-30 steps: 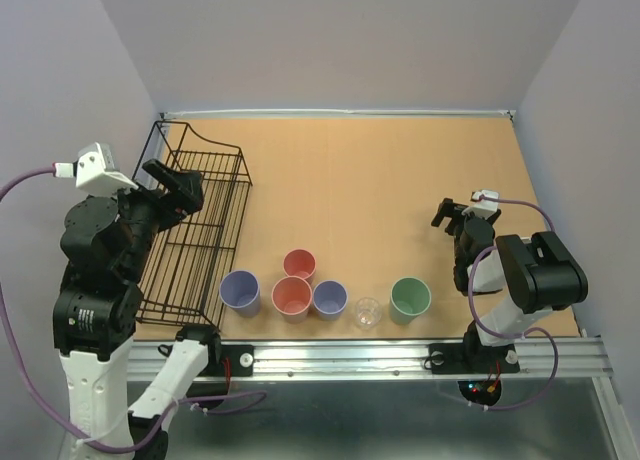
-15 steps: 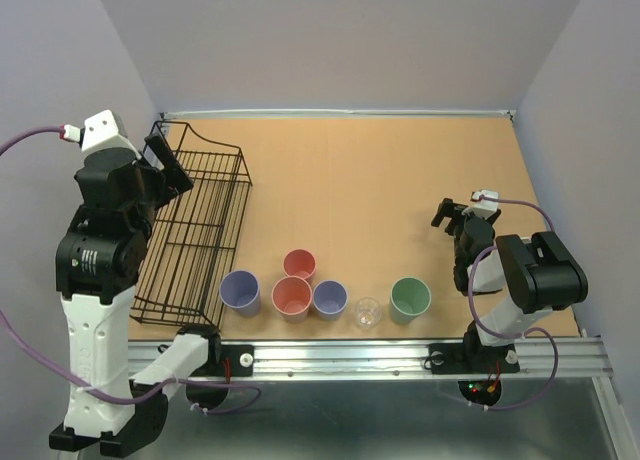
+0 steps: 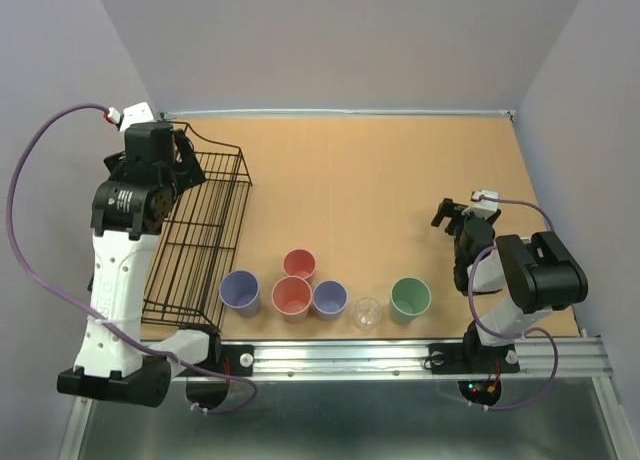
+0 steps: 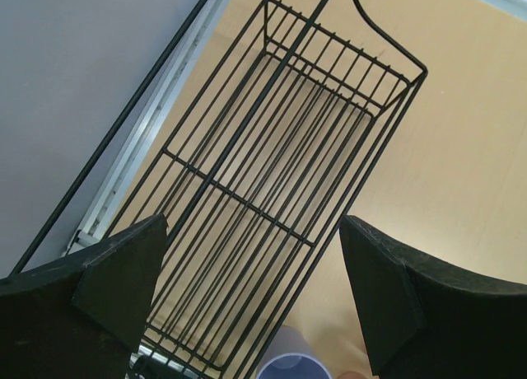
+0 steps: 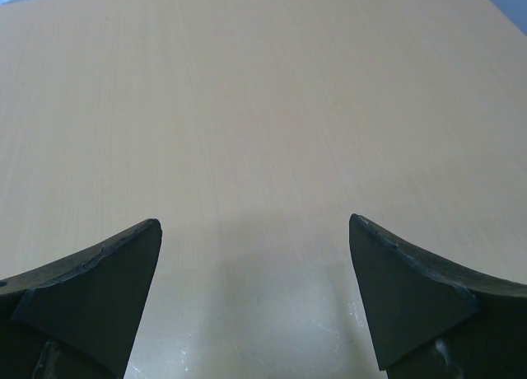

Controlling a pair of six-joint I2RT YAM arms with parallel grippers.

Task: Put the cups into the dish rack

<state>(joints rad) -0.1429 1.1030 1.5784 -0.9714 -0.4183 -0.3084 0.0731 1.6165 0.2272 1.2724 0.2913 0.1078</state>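
Six cups stand in a loose row near the front edge: a lavender one point(image 3: 240, 292), two salmon-pink ones point(image 3: 299, 265) point(image 3: 292, 297), a second lavender one point(image 3: 329, 298), a small clear one point(image 3: 367, 312) and a mint green one point(image 3: 410, 299). The black wire dish rack point(image 3: 200, 230) lies at the left and holds no cups. My left gripper point(image 3: 178, 158) is raised over the rack's far end, open and empty. In the left wrist view point(image 4: 254, 224) the rack point(image 4: 272, 165) shows below it, with a lavender cup point(image 4: 292, 367) at the bottom edge. My right gripper point(image 3: 452, 215) is open and empty, low over bare table point(image 5: 254, 224).
Grey walls close in the left, back and right sides. A metal rail point(image 3: 400, 355) runs along the front edge, just in front of the cups. The rack's raised looped end point(image 3: 185, 135) is at the back left corner.
My left arm has swung up and back, carrying its gripper from over the rack's left side to above the rack's far end. The right arm and the cups have not moved.
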